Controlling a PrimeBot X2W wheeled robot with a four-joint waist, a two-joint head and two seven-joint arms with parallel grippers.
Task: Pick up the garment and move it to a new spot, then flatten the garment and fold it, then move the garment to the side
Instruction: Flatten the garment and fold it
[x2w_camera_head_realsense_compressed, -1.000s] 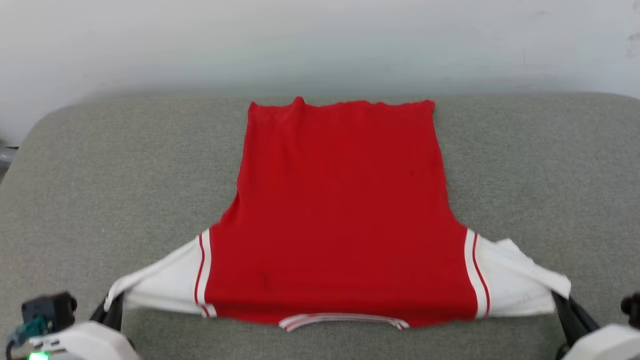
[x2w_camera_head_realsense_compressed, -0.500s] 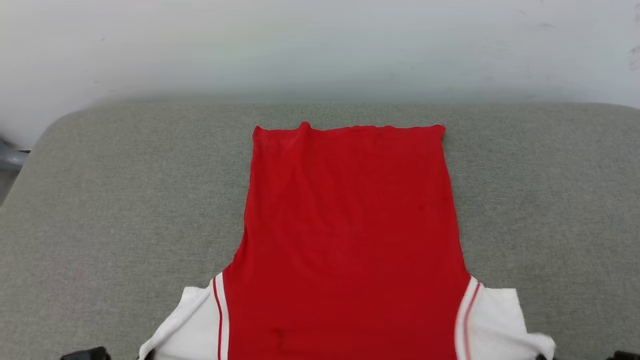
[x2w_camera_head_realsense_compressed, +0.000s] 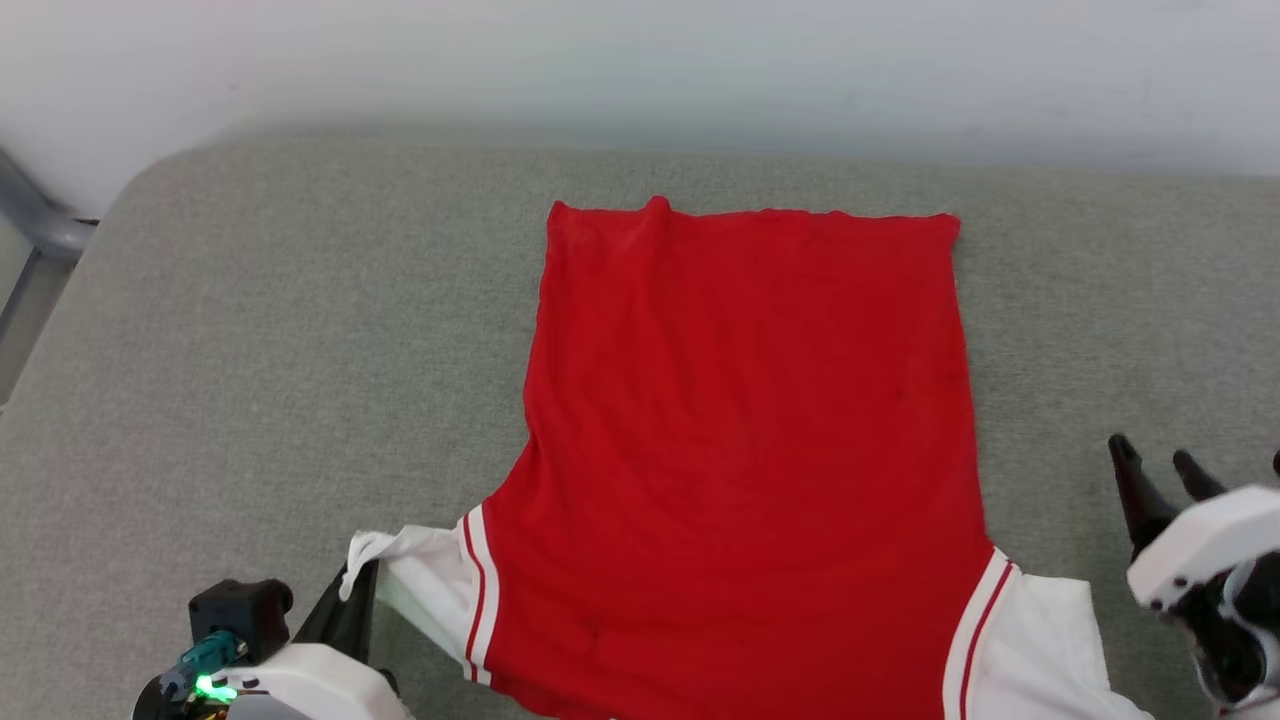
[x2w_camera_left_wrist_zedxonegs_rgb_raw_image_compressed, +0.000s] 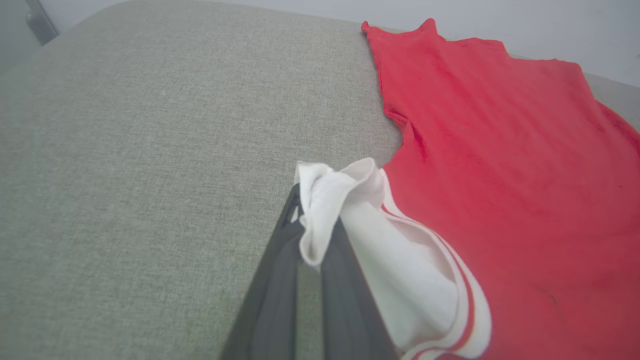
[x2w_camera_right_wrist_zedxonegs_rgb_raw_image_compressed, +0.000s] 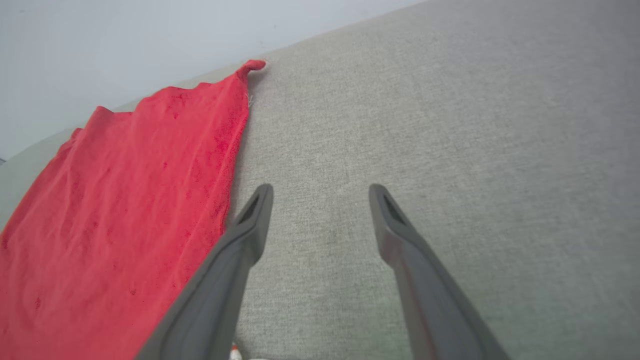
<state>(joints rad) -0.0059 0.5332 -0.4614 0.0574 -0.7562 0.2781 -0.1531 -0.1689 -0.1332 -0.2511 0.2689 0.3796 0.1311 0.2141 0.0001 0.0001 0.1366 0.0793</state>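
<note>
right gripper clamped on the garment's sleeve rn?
No, in the right wrist view the right gripper stands wide open over grey cushion, with the garment beside it and nothing between its jaws.

On the garment (x2w_camera_head_realsense_compressed: 740, 440), the collar end and right sleeve run off the head view's bottom edge. White sleeve cloth hides the fingertips of the left end effector (x2w_camera_left_wrist_zedxonegs_rgb_raw_image_compressed: 312, 220).

The head camera looks down from the near side; both wrist cameras sit low (close above the surface (x2w_camera_head_realsense_compressed: 250, 350)), facing far, sharing the garment (x2w_camera_head_realsense_compressed: 750, 450).
</note>
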